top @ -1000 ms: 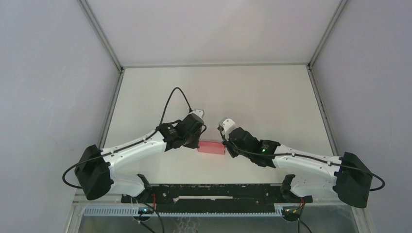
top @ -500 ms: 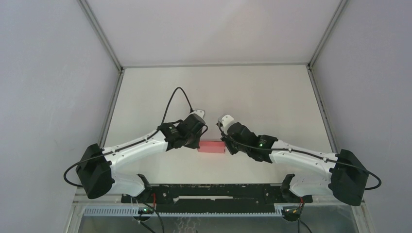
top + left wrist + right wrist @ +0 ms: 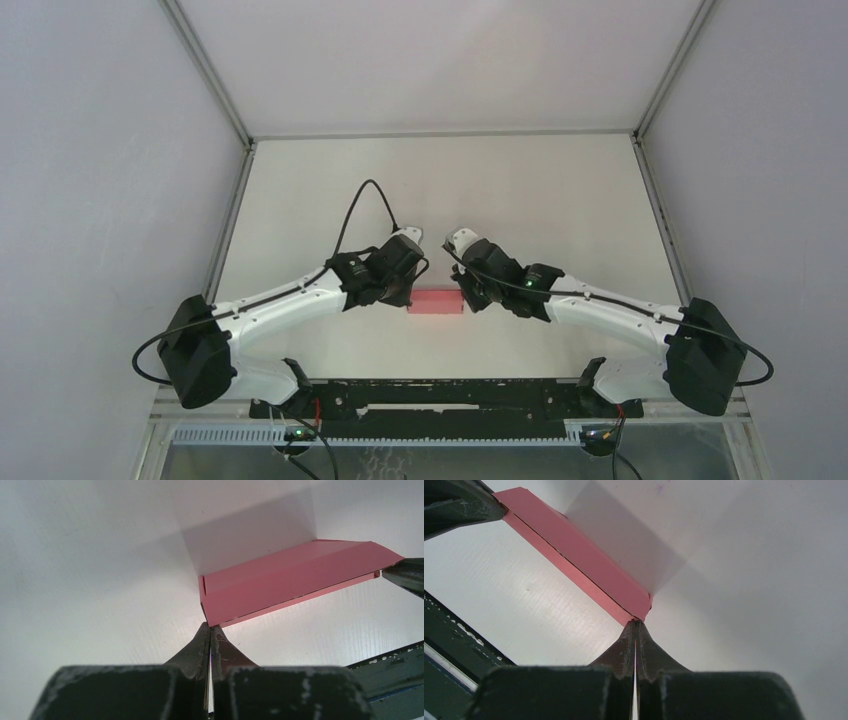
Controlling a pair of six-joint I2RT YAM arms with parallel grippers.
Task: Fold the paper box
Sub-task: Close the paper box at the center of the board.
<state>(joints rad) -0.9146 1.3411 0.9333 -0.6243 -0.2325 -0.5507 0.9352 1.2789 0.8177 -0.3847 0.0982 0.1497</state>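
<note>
The top view looks steeply down from high behind the near edge of the bench [image 3: 560, 200], far enough back to take in its whole surface. The left wrist view sits low just behind the left claw [image 3: 210, 630], facing out past its tips, very close to the paper box [image 3: 290, 580]. The right wrist view does likewise behind the right claw [image 3: 636, 625], from the opposite end. All three share the paper box.

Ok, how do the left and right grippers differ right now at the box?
The left gripper sits at the left end of the box, the right gripper at its right end. A black cable loops high off the left wrist; the right wrist shows a green light instead. Shared: both are shut, tips at a corner of the box; whether either pinches cardboard is unclear.
</note>
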